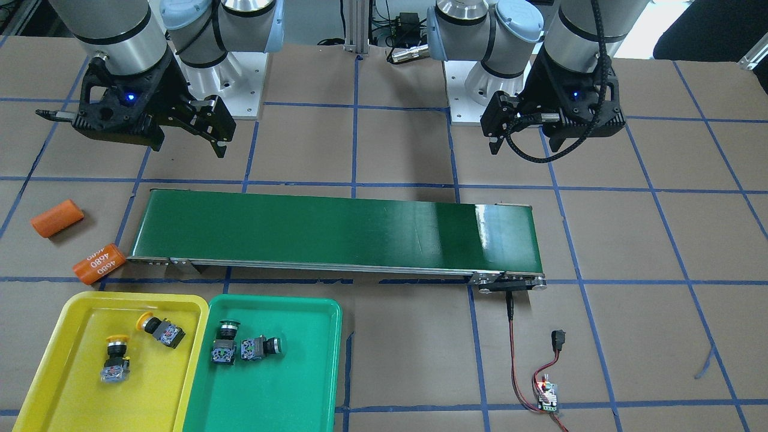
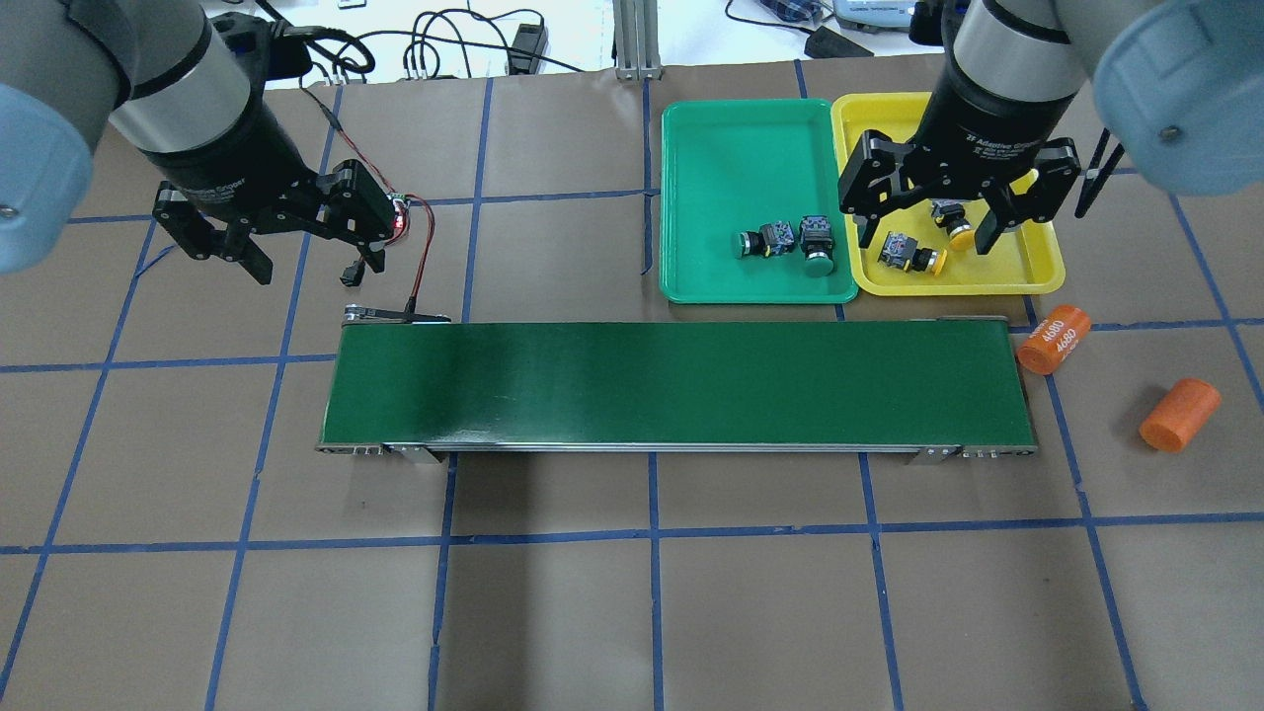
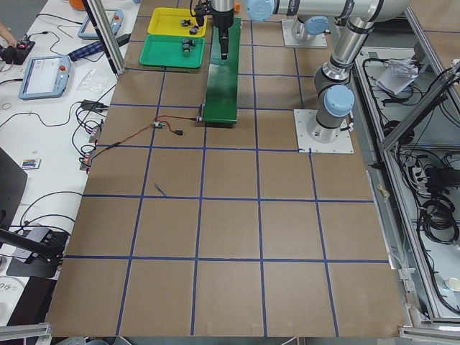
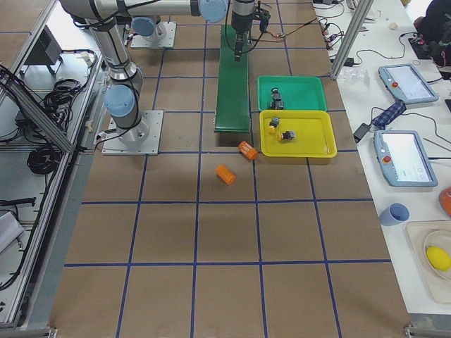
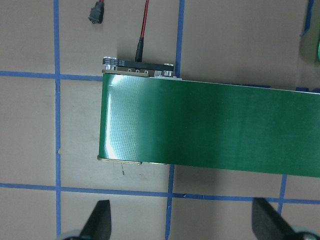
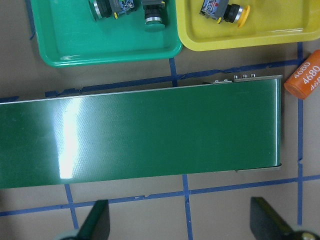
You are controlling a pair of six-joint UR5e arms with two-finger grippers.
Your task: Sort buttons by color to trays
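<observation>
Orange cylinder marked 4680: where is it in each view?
Front-facing: orange cylinder marked 4680, lower left.
Overhead: right, mid-height.
Exterior left: not in it.
Exterior right: centre.
Left wrist: not in it.
Right wrist: right edge, cropped.
Landmark: it lies at the end of the dark-green conveyor belt, beside the yellow plastic tray.

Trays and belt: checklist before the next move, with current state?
1. Both yellow-capped push-buttons in the shallow yellow plastic tray: ok.
2. Both green-capped push-buttons in the shallow green plastic tray: ok.
3. Long dark-green conveyor belt carries no button: ok.
4. Left gripper open, empty: ok.
5. Right gripper open, empty: ok.
6. Two orange cylinders off the belt: ok.
</observation>
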